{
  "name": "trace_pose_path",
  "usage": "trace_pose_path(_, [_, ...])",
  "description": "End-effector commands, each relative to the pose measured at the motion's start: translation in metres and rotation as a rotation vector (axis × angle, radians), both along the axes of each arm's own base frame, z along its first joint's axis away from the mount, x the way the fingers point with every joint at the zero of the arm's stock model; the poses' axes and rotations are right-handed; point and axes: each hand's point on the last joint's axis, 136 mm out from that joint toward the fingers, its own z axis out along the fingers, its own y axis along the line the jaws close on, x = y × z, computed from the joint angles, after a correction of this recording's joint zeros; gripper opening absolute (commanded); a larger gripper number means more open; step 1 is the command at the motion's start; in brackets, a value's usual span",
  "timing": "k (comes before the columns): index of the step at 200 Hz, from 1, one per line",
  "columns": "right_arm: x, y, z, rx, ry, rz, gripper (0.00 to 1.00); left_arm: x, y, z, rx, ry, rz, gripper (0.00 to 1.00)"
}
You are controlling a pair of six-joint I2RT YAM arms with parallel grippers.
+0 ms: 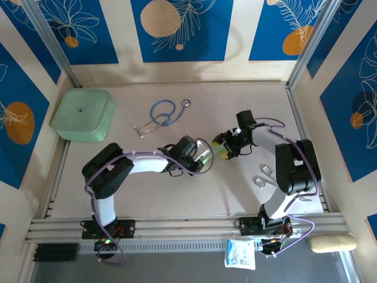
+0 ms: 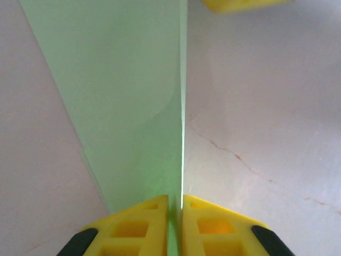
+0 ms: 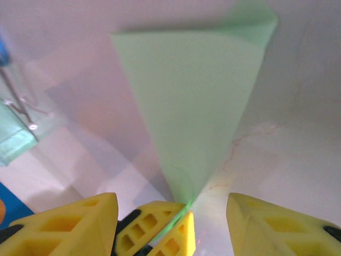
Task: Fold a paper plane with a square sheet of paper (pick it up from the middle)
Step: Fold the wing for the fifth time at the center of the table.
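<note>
Two pincers are seen close together just right of centre in the top view, over the pale table (image 1: 177, 206). The left pincer (image 2: 176, 205) is pressed together on the pale green paper (image 2: 133, 96). In the left wrist view its yellow fingers (image 2: 138, 224) are closed on the lower end of the folded sheet, with only the thin paper between them. From that grip the paper is spread upward through the frame, widening toward the top left, and a straight upright edge is shown along its right side.

The right pincer (image 3: 170, 200) is held apart. In the right wrist view its two yellow fingers (image 3: 80, 224) are set at the lower left and lower right, neither touching the paper. The tips of the left pincer are seen between them at the bottom centre, clamped on the narrow end of the sheet. The paper is shown there as a long tapering wedge, narrow at the bottom and broad at the top, with a folded corner at the upper right.

A mint-green box (image 1: 82, 115) is placed at the upper left of the table in the top view, and a blue stethoscope (image 1: 163, 113) is laid at upper centre, both well apart from the pincers.
</note>
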Motion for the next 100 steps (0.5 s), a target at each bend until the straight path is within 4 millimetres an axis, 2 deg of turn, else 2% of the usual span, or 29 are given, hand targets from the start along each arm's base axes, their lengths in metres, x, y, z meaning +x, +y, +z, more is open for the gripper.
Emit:
trace_pose_path(1, [0.008, -0.010, 0.019, 0.006, -0.124, 0.012, 0.57, 0.002, -0.009, 0.009, -0.096, 0.129, 0.042, 0.11])
trace_pose_path(46, [0.015, -0.025, 0.029, 0.035, -0.259, 0.009, 0.57, 0.001, -0.017, 0.022, -0.195, 0.341, 0.097, 0.07])
trace_pose_path(100, [0.003, -0.027, 0.017, 0.004, -0.321, 0.070, 0.57, 0.001, -0.027, 0.019, -0.229, 0.474, 0.169, 0.06])
